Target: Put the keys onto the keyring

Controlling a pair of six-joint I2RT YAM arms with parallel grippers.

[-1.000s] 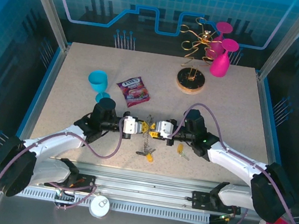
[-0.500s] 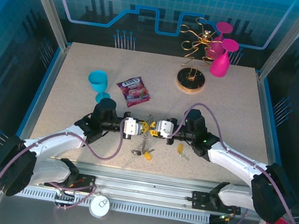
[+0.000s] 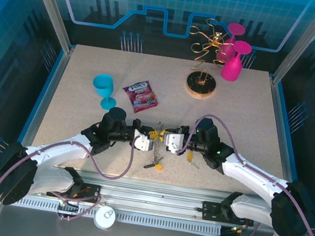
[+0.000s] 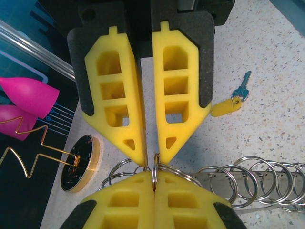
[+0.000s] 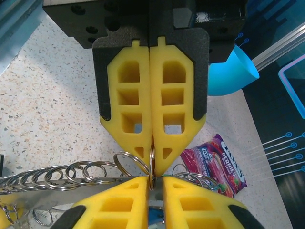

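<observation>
left gripper (image 3: 150, 137) clamping keyring (image 4: 155, 165) | right gripper (image 3: 164, 137) slightly open around it, tip to tip | chain (image 3: 154, 148) seemingly dangling below | yellow key (image 3: 156, 166) lying on table (image 3: 246, 119)

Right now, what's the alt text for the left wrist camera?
Two yellow-fingered tools meet tip to tip, left tool below, right tool above, the left one pinching one ring of the silver ring chain. Yellow and blue keys lie right; a gold wire stand sits left.
</observation>
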